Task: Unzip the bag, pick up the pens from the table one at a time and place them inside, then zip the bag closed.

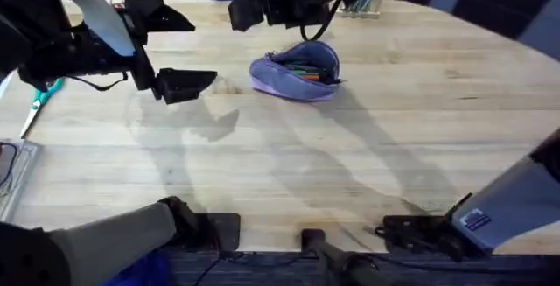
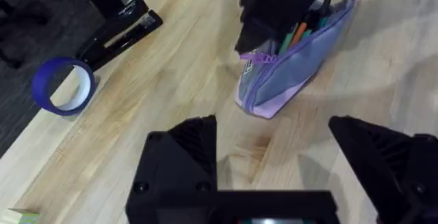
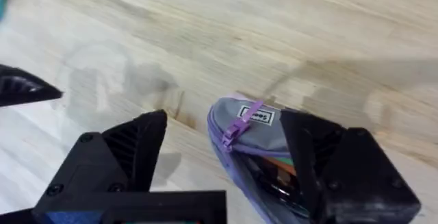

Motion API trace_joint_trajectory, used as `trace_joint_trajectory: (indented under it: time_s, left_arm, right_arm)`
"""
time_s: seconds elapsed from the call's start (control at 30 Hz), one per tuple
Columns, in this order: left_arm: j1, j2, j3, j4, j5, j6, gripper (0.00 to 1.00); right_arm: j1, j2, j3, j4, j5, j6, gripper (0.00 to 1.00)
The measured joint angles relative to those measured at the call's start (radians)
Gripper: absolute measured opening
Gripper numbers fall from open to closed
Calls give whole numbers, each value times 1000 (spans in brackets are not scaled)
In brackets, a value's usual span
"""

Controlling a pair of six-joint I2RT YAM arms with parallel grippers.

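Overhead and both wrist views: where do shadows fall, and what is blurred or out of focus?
Overhead: soft arm shadows stretch across the table below the bag; the right arm above the bag shows dark and blurred. Left wrist: the left gripper is soft at the bottom edge, the bag sharper. Right wrist: faint grey shadows on the wood; the right gripper and the zipper pull are slightly soft.

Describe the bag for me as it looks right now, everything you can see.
The bag is a small lavender fabric pouch lying on the wooden table, far side, near the middle. Its zipper is open, with a purple pull tab at one end beside a small white label. Pens, orange and green among them, show inside. The right gripper hangs open over its open end; the left gripper is open and apart from it.
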Motion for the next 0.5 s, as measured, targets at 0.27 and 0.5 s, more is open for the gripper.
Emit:
trace_joint_trajectory:
  time_s: [0.27,0.5]
  left_arm:
    - [0,0,0,0,0,0,993]
    - [0,0,0,0,0,0,993]
  right_arm:
    - [3,44,0,-4,0,1,996]
    - [5,69,0,-23,0,9,996]
